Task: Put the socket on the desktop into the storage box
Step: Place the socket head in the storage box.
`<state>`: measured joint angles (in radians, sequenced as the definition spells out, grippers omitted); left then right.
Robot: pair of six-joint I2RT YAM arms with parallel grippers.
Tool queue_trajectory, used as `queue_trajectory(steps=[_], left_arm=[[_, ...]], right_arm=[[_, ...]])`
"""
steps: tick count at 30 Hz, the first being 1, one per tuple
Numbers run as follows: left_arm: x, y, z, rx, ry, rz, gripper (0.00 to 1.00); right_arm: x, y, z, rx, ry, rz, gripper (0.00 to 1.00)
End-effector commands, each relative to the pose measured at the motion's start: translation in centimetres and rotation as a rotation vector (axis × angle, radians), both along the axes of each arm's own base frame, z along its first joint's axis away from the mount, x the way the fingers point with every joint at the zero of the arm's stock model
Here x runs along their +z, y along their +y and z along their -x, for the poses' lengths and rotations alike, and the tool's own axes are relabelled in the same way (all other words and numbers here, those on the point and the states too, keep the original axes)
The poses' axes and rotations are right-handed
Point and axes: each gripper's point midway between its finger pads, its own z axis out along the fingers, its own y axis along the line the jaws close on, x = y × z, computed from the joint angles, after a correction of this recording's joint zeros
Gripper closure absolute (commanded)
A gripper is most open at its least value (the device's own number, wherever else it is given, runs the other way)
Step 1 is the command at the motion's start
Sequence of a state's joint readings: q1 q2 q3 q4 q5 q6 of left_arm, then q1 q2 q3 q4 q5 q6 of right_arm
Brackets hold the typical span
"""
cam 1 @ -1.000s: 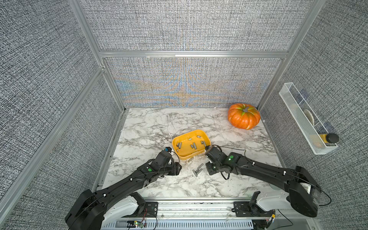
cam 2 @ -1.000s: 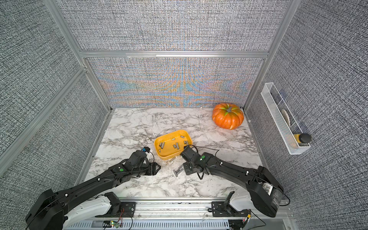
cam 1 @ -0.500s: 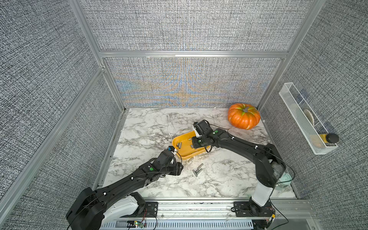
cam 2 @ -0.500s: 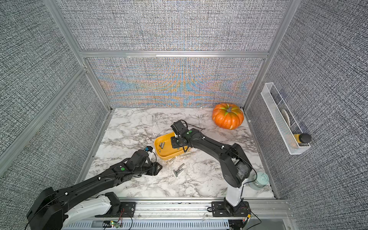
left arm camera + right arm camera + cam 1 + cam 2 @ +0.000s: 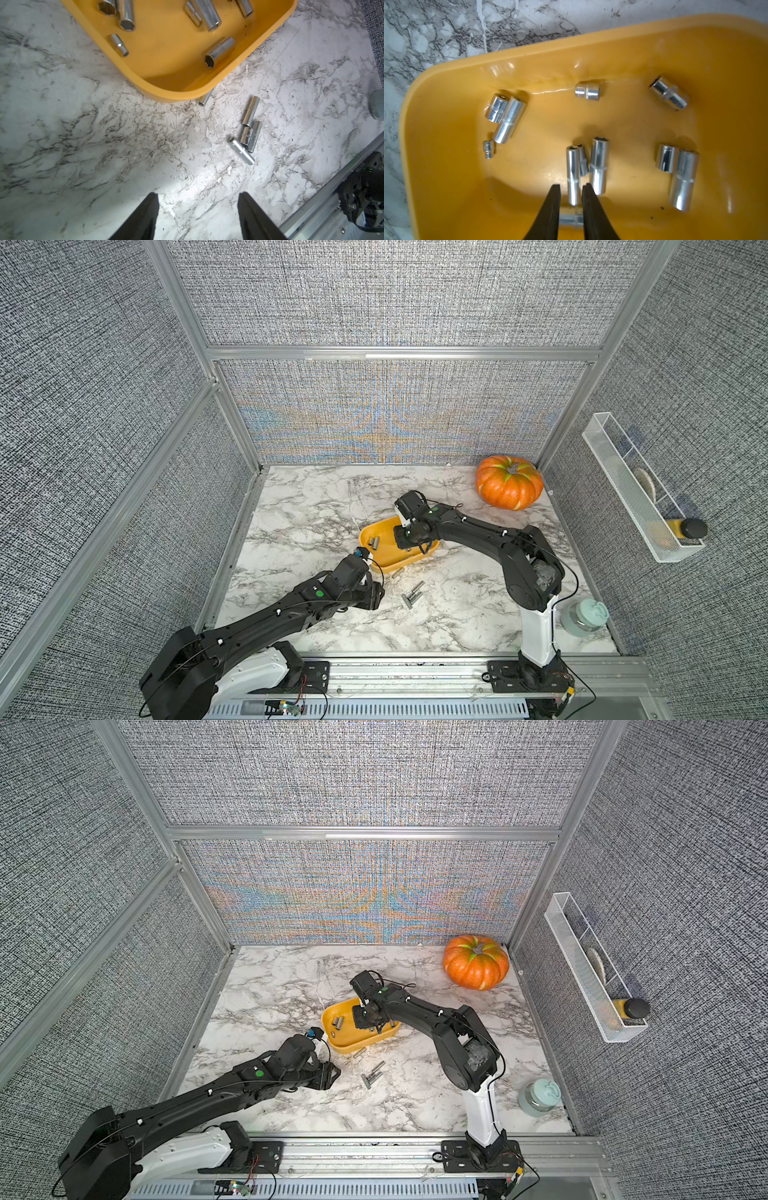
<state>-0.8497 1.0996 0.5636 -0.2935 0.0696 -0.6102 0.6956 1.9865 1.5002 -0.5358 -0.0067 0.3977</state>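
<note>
The storage box point(image 5: 446, 187) is smooth, glossy yellow-orange plastic with rounded corners. It sits near the middle of the white, grey-veined marble-patterned desk point(image 5: 316, 506). It holds about a dozen chromed sockets point(image 5: 599, 166), short and long cylinders with hexagonal mouths, a few with knurled bands. The right fingers point(image 5: 553, 199), thin black wedges, hang over the box floor, parted by a narrow gap. A slim socket point(image 5: 573, 174) shows in that gap, seemingly touching neither finger. On the desk a cluster of four sockets point(image 5: 248, 135) lies touching, near the box, and a fifth socket point(image 5: 204, 99) is half tucked under the box's corner rim. The left fingers point(image 5: 149, 207) stand wide apart and empty, low over bare marble short of the cluster. Open marble spreads behind the box and along the desk's left side. A ribbed orange pumpkin point(image 5: 509, 488) fills the far right corner, and aluminium rails point(image 5: 415, 672) edge the desk.
</note>
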Motion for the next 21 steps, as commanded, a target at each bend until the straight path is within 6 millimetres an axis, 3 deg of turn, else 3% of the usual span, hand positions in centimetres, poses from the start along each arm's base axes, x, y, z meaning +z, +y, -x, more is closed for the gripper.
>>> queue_trajectory(steps=[1, 7, 12, 16, 21], left_arm=[[0.7, -0.8, -0.5, -0.013, -0.023, 0.01, 0.34], [0.7, -2.5, -0.3, -0.063, -0.023, -0.005, 0.39], [-0.1, -4.2, 0.5, -0.112, -0.002, -0.031, 0.48], [-1.1, -5.7, 1.4, -0.159, 0.013, -0.064, 0.51], [-2.3, -7.5, 2.2, -0.202, 0.037, -0.08, 0.53]], right_arm=[[1.1, -0.4, 0.0, -0.002, -0.022, -0.009, 0.71], [4.9, -2.3, 0.7, -0.056, -0.102, -0.07, 0.7], [7.7, -5.7, 2.4, -0.15, -0.175, -0.108, 0.7], [8.5, -8.4, 4.2, -0.217, -0.2, -0.122, 0.7], [7.9, -10.9, 7.2, -0.259, -0.19, -0.126, 0.7]])
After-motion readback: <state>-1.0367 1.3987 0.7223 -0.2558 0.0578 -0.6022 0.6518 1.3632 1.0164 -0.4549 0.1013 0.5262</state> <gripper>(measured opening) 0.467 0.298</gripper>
